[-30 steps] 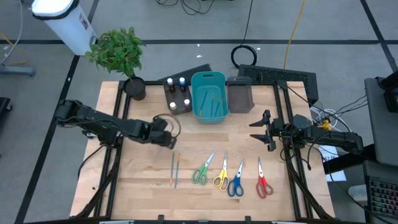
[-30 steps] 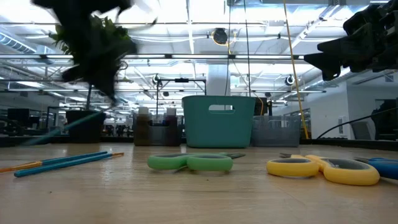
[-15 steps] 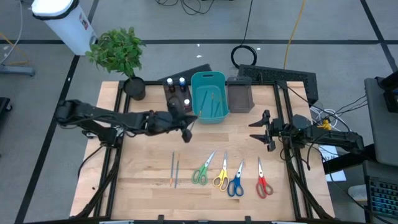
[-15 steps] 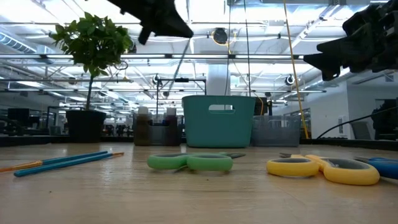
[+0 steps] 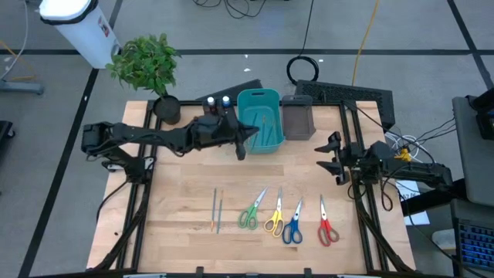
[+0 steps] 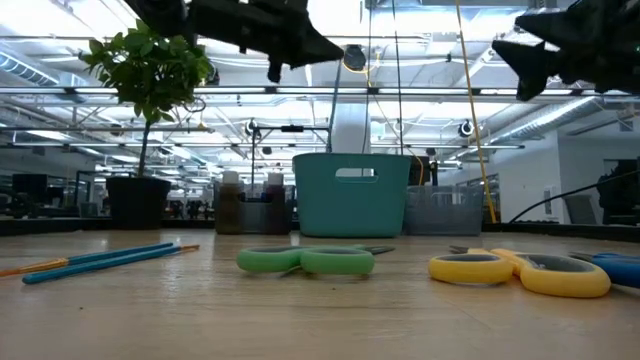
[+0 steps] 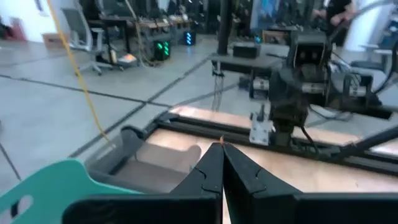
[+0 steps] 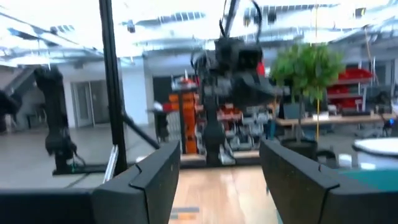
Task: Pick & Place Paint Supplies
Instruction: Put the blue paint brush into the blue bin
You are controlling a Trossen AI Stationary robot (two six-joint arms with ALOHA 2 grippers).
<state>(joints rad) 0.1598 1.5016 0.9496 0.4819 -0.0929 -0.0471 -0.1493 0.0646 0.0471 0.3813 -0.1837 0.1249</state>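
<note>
Thin paintbrush (image 6: 333, 118) hangs pinched in the left gripper (image 5: 244, 140) over the teal plastic bin's (image 5: 276, 139) left rim; releasing there could drop it outside. Right gripper (image 5: 333, 157) waits spread, right.

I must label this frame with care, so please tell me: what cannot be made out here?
Teal bin contents: low view, its wall hides them.
Bottles: high view, the left arm covers some.
Blue scissors: low view, cut off by the edge.
Brush: left wrist view, the shut left gripper hides nearly all.
</note>
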